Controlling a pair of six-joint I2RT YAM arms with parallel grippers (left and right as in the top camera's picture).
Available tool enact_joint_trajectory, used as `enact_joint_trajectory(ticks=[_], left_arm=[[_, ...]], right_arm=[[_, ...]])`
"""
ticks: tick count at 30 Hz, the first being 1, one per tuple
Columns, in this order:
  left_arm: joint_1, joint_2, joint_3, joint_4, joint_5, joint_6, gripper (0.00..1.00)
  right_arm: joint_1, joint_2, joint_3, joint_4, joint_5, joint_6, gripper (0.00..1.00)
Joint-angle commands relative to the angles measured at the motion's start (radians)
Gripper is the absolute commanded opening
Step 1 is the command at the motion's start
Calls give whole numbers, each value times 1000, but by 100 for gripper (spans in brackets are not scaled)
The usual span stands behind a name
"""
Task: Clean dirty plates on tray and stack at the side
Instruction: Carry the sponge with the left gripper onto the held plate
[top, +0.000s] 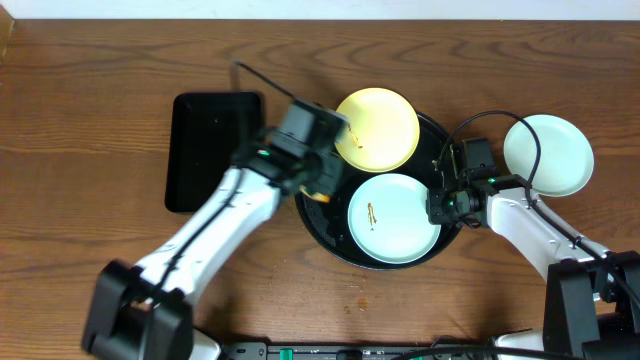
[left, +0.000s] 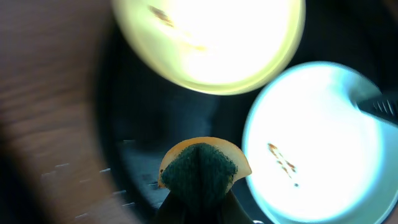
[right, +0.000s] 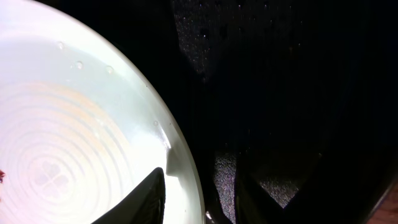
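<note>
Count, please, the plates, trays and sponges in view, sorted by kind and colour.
Pale yellow plate: 1
Mint-white plates: 2
Round black tray: 1
Rectangular black tray: 1
Sponge: 1
Total: 6

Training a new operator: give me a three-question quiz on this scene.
1. How many plates lie on the large round glossy black tray?
2. True or false: the left gripper is empty.
3. The round mint-white plate off the tray is: A) standing on edge; B) flat on the wooden table; C) leaning on the tray's rim.
Key: 1) two, the pale yellow plate and the smeared mint-white plate; 2) false, it pinches an orange-and-green sponge; 3) B.
</note>
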Motion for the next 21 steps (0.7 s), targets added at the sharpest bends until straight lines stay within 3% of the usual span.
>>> enact_joint_trajectory(ticks=[1,8,21], left_arm=[[-63,75,17,14,5,-16,7],[-156,193,17,75,5,-16,8],[-244,216,16,221,-6,1,7]], right_arm=[[6,7,-8,0,6,1,34],[6,7,-8,0,6,1,31],[6,7,-8,-1,6,1,31]])
